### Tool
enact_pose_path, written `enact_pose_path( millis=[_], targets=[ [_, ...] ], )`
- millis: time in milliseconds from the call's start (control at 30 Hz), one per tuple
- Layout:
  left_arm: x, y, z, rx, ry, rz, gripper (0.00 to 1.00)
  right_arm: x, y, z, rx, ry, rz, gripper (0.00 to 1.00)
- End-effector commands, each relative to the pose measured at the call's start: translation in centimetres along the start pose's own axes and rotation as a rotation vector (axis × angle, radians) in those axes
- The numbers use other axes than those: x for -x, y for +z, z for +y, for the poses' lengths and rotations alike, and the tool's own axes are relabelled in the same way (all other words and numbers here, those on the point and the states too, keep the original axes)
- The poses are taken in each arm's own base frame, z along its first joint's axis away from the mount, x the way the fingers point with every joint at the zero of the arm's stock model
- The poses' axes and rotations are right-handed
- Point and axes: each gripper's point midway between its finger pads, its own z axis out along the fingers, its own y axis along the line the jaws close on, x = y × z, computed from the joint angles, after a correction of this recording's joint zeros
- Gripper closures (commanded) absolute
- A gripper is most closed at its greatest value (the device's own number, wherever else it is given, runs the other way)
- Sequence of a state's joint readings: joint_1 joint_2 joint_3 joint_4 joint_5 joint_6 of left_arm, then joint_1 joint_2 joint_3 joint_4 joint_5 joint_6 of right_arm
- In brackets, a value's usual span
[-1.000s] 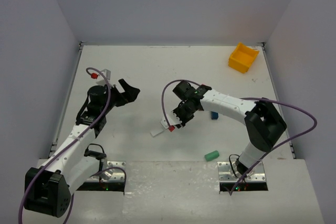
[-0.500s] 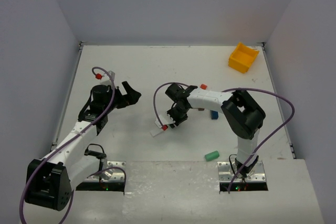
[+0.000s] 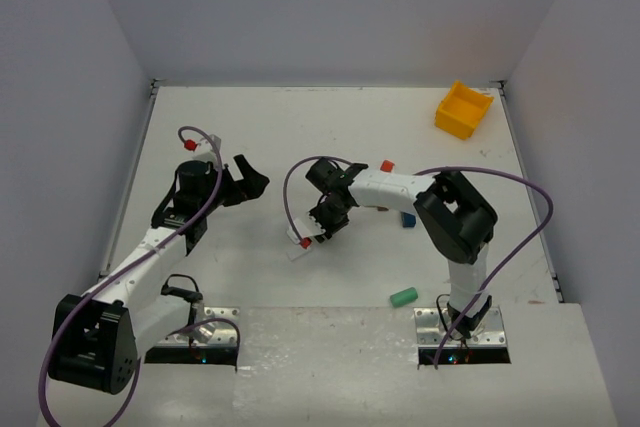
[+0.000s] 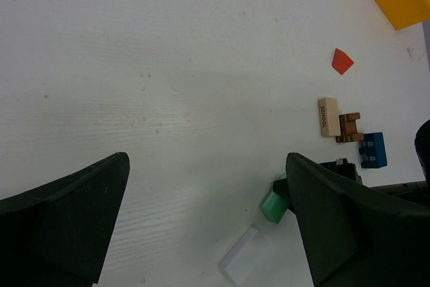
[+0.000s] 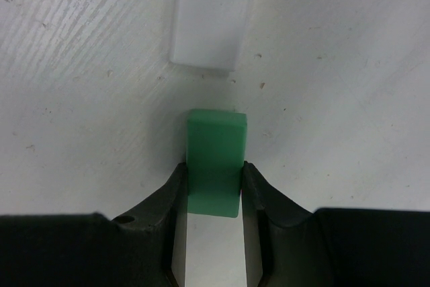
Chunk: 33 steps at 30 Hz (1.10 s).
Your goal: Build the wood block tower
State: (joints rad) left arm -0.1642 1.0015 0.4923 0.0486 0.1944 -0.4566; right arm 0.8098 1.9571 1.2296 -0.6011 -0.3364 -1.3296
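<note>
Over the white table (image 5: 349, 65), the right pincer (image 5: 213, 181) grips a green block (image 5: 215, 144), white block (image 5: 209, 18) just ahead.

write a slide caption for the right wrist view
Right gripper clamps a green block just short of a flat white block on the table

The left arm (image 3: 135, 267) and right arm (image 3: 390, 185) wore white shells between black joints. A purple cable (image 3: 550, 212) trailed from each. The left pincer (image 4: 207, 166) and right pincer (image 5: 213, 173) had matte black fingers (image 4: 60, 226).
</note>
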Motion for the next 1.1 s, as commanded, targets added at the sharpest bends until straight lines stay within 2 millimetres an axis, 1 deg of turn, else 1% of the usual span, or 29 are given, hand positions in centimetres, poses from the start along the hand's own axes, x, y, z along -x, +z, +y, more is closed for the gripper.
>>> enact_pose_path(
  millis=[0, 133, 333, 600, 733, 1067],
  targets=[
    [1.6, 0.1, -0.9, -0.028, 0.031, -0.057, 0.0, 0.6, 1.3, 0.6, 0.04, -0.006, -0.022, 0.82],
    [1.7, 0.1, -1.0, -0.029, 0.033, -0.058, 0.0, 1.3, 1.5, 1.4, 0.073, 0.001, -0.036, 0.8],
    [1.7, 0.1, -1.0, -0.025, 0.034, -0.055, 0.0, 1.4, 2.0, 1.2, 0.081, 0.025, -0.033, 0.77],
    [1.7, 0.0, -0.9, -0.021, 0.037, -0.053, 0.0, 2.0, 2.1, 2.1, 0.122, 0.032, -0.052, 0.77],
    [1.8, 0.0, -0.9, -0.02, 0.037, -0.054, 0.0, 2.1, 2.1, 2.8, 0.146, 0.038, -0.048, 0.76],
    [1.8, 0.0, -0.9, -0.021, 0.041, -0.053, 0.0, 2.1, 2.5, 3.2, 0.162, 0.046, -0.037, 0.74]
  ],
)
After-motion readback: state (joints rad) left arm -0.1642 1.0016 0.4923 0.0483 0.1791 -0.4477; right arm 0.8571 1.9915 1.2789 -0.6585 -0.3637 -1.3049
